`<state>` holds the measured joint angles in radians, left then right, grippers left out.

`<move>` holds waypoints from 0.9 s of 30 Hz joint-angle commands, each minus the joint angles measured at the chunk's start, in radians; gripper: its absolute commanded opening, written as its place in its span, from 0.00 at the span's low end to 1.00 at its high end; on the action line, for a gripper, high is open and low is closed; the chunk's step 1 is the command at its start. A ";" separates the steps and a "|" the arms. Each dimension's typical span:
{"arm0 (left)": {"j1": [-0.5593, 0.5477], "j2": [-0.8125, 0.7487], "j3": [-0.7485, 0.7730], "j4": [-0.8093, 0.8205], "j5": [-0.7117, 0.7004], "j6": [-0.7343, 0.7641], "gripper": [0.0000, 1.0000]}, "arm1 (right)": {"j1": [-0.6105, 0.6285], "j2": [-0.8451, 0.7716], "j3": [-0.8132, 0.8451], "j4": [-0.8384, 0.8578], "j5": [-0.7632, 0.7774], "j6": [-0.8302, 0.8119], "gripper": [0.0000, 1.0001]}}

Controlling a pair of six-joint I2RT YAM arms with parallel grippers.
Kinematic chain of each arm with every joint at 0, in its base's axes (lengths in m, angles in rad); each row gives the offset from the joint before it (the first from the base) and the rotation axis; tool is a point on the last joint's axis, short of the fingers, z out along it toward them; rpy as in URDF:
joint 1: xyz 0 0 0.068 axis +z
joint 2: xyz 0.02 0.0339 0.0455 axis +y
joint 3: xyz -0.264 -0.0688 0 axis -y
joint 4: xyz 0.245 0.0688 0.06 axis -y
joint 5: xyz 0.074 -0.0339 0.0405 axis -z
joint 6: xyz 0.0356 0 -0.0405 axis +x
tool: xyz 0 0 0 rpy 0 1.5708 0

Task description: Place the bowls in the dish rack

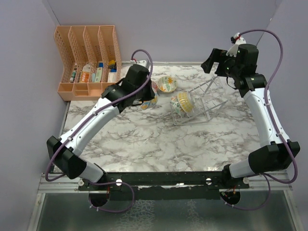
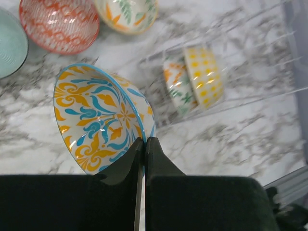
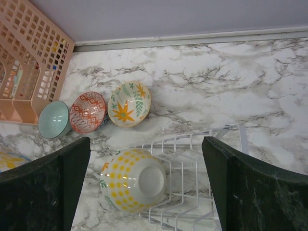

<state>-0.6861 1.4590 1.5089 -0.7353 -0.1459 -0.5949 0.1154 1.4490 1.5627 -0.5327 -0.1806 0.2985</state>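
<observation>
We find the left gripper (image 2: 145,140) clamped on a blue-and-orange bowl's (image 2: 98,122) rim. The right gripper (image 3: 146,143) is raised, fingers wide apart, beyond the dish rack (image 3: 192,183), which holds a yellow-dotted bowl (image 3: 132,180).

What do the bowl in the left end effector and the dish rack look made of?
Blue-and-yellow bowl, pinched by the left end effector: likely glazed ceramic, glossy, with light glints on its painted inside. Dish rack: thin wire, probably coated or plated metal; it looks white to silvery.
</observation>
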 commanded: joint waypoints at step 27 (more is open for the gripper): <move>0.047 0.218 -0.213 1.353 0.409 -0.905 0.00 | -0.087 -0.012 0.041 0.018 -0.039 0.032 0.99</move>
<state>-0.6086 1.6382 1.3228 0.3519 0.3126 -1.3605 0.0372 1.4509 1.6157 -0.5423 -0.1932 0.3218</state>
